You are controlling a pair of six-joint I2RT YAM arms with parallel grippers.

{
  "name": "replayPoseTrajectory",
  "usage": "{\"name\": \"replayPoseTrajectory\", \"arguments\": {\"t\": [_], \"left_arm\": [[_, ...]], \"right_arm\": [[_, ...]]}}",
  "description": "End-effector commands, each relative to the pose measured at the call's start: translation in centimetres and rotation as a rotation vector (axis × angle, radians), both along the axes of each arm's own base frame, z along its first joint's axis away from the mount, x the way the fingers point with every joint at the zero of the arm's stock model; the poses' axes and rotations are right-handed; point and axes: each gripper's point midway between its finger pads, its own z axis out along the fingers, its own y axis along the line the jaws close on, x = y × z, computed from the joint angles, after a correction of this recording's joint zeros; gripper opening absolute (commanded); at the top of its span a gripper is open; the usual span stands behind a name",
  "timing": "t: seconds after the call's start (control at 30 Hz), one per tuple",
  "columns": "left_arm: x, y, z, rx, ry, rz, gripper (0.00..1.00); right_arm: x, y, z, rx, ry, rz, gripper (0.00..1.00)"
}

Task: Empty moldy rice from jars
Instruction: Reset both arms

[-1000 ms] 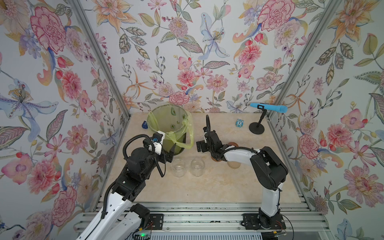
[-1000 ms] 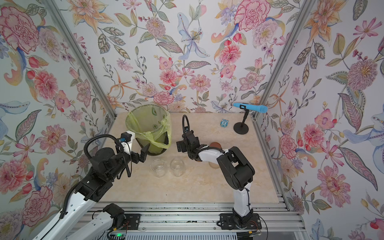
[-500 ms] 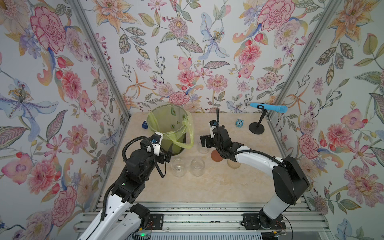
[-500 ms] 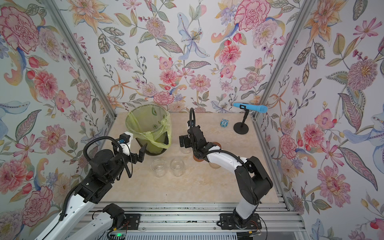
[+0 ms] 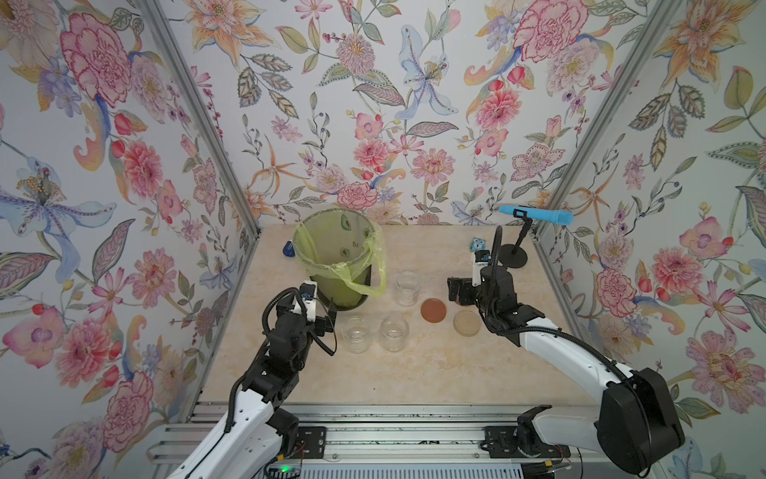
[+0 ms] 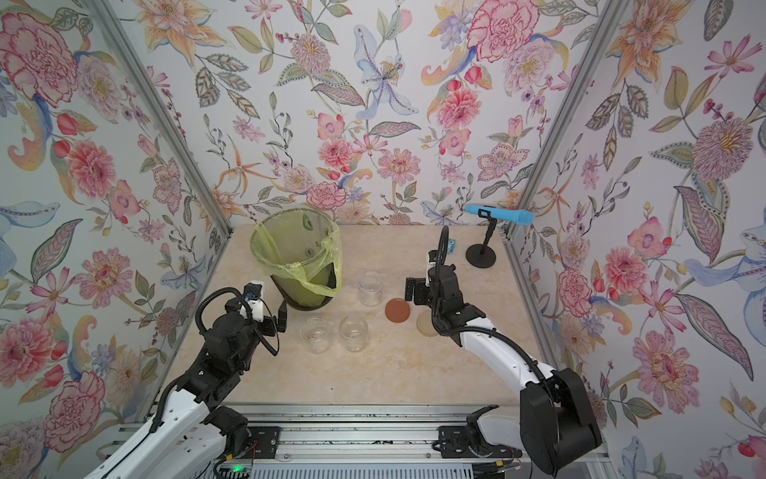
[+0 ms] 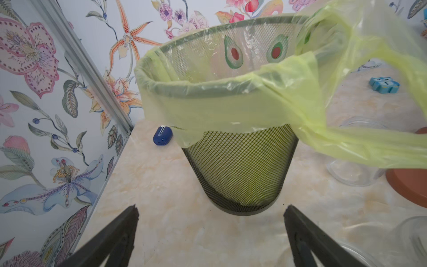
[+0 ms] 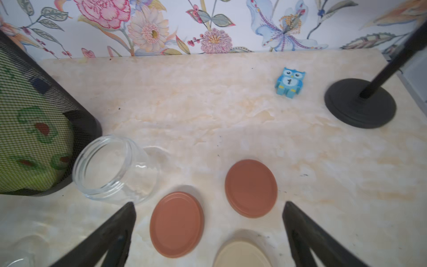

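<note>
Clear, glossy glass in the jar (image 8: 113, 168) ahead of the right claw (image 8: 208, 205). Smooth, matt finish on the nearer brown lid (image 8: 176, 224) and farther brown lid (image 8: 251, 188) just before it, and on the beige lid (image 8: 241, 254) closest in. Black metal mesh on the bin (image 7: 240, 166) ahead of the left claw (image 7: 211, 208), under a thin, shiny, wrinkled plastic liner (image 7: 208, 108). Smooth, faintly glossy stone-look table (image 8: 184, 104).

Beige marble table (image 5: 414, 381), three jars (image 5: 406, 288), three lids (image 8: 251, 188), bin (image 5: 344, 296), owl toy (image 5: 476, 244), stand (image 5: 514, 256)

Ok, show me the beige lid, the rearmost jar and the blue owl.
beige lid (image 5: 467, 323), in a top view, centre of its face.
rearmost jar (image 5: 407, 289), in a top view, middle of its glass.
blue owl (image 8: 289, 81), right wrist view, its numbered belly.
</note>
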Motion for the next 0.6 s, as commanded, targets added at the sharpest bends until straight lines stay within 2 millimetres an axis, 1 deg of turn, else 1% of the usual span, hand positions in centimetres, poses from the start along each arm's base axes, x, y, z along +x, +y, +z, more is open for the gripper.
{"name": "replayPoseTrajectory", "arguments": {"t": [0.0, 0.17, 0.27, 0.37, 0.43, 0.47, 0.5, 0.53, 0.57], "left_arm": [[0.4, 2.4, -0.3, -0.060, -0.056, 0.124, 1.00], [0.3, 5.1, -2.0, -0.038, -0.078, 0.230, 1.00], [0.4, 6.5, -2.6, -0.027, -0.089, 0.278, 1.00], [0.7, 7.1, -3.3, -0.016, -0.096, 0.293, 1.00], [0.8, 7.2, -3.6, -0.007, -0.111, 0.291, 1.00], [0.9, 7.2, -3.6, -0.005, -0.121, 0.282, 1.00], [1.1, 6.9, -3.2, -0.002, -0.139, 0.266, 1.00], [0.8, 6.8, -4.4, 0.013, -0.124, 0.250, 1.00], [0.9, 6.5, -4.5, 0.019, -0.134, 0.229, 1.00]], "right_arm": [[-1.0, -3.0, -0.4, -0.017, -0.022, -0.025, 1.00], [-2.2, -8.8, -2.5, -0.022, -0.009, -0.145, 1.00], [-2.8, -10.9, -3.6, -0.031, -0.012, -0.172, 1.00], [-2.9, -11.9, -4.4, -0.063, -0.020, -0.186, 1.00], [-2.9, -12.3, -4.9, -0.056, -0.031, -0.195, 1.00], [-2.9, -12.5, -5.1, -0.053, -0.037, -0.201, 1.00], [-2.8, -12.6, -5.2, -0.051, -0.043, -0.200, 1.00], [-2.8, -12.7, -5.4, -0.052, -0.046, -0.200, 1.00], [-2.7, -12.8, -5.5, -0.056, -0.052, -0.202, 1.00]]}}
